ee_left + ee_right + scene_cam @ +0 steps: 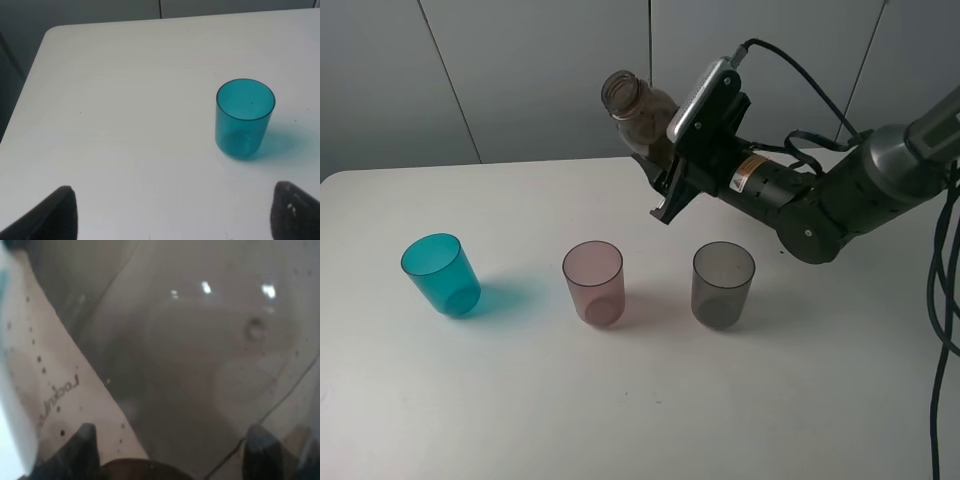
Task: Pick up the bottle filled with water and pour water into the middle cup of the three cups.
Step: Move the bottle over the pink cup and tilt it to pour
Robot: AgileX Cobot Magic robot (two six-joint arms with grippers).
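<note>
My right gripper is shut on the smoky-brown bottle. It holds the bottle in the air behind the cups, tilted with its open neck up and to the left. Up close in the right wrist view the bottle fills the picture between the fingertips. Three cups stand upright in a row on the table: teal on the left, the pale pink middle cup, and smoky grey on the right. My left gripper is open and empty, short of the teal cup.
The right arm reaches in from the right, above the table's back edge. Black cables hang down at the far right. A grey panelled wall stands behind the table. The table's left edge shows in the left wrist view.
</note>
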